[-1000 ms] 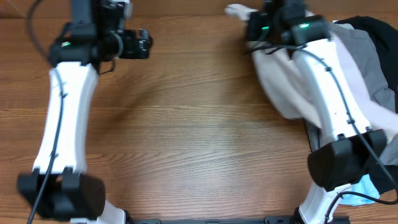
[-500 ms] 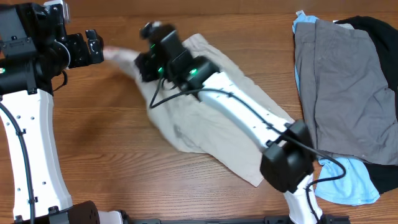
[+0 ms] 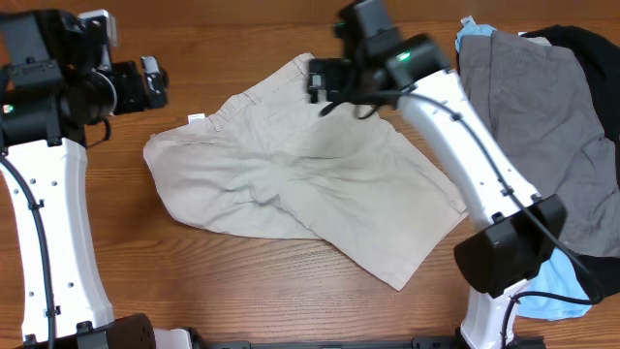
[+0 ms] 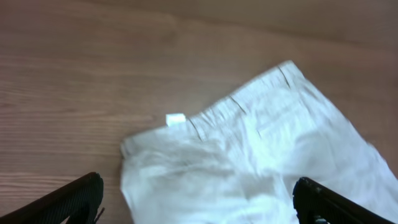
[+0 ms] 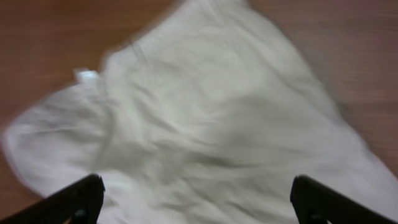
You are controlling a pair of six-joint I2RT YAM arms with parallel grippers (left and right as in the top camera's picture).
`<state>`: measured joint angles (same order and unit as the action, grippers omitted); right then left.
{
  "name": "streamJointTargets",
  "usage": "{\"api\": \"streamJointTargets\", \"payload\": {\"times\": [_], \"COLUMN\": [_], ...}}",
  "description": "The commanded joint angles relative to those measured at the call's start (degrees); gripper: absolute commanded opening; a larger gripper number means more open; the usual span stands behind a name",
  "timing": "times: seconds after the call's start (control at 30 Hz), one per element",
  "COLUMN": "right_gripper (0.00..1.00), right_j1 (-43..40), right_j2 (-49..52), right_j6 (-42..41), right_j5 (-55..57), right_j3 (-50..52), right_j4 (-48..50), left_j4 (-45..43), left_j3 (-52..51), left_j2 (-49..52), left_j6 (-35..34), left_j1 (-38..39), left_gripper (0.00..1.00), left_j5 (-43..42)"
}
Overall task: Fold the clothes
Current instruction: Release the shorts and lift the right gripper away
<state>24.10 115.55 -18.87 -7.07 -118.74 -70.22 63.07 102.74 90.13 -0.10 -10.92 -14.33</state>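
Note:
The beige shorts (image 3: 291,184) lie loosely spread and wrinkled on the wooden table, waistband toward the back, with a small white label (image 3: 195,118) at the left end. My left gripper (image 3: 155,85) hovers open just beyond the label corner. My right gripper (image 3: 316,79) hangs open above the waistband's far end, holding nothing. In the left wrist view, the shorts (image 4: 261,149) and label (image 4: 176,119) lie ahead of the wide-open left gripper (image 4: 199,208). The right wrist view is blurred and shows the shorts (image 5: 211,124) under the open right gripper (image 5: 199,202).
A pile of other garments sits at the right edge: grey cloth (image 3: 542,145) on top, black cloth (image 3: 581,48) behind, light blue cloth (image 3: 542,291) underneath. Bare wood (image 3: 242,291) lies in front of the shorts.
The right gripper carried the shorts from the pile across the table, opened and let go, then drew back to the right. The shorts now lie spread out. The left arm shifted slightly.

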Motion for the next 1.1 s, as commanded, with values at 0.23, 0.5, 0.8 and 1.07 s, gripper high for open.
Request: {"api": "streamJointTargets", "payload": {"times": [0.23,0.5,0.8,1.07], "right_gripper": [1.00,0.96,0.75,0.64], "right_j1": [-1.73,-1.68,-1.79,-2.45], "right_j2": [-0.33,-0.33,0.26,4.46], "right_j6": [0.46,-1.14,-8.87,-9.79], "right_j5": [1.97,1.86,10.91,13.18], "right_j3": [11.50,25.97,37.79,41.51], "right_j4": [-8.44,8.24,21.46,32.70], "left_j4": [4.11,1.01,-5.57,-6.80], "left_j3": [0.87,0.87,0.87,0.87], "left_j2": [7.74,13.77,16.72,18.36], "left_j6": [4.96,9.42,10.40,10.43], "left_j1": [9.20,11.41,11.87,11.87], "left_gripper": [1.00,1.00,1.00,1.00], "left_j5": [-1.55,0.04,-0.09,-0.09]}}
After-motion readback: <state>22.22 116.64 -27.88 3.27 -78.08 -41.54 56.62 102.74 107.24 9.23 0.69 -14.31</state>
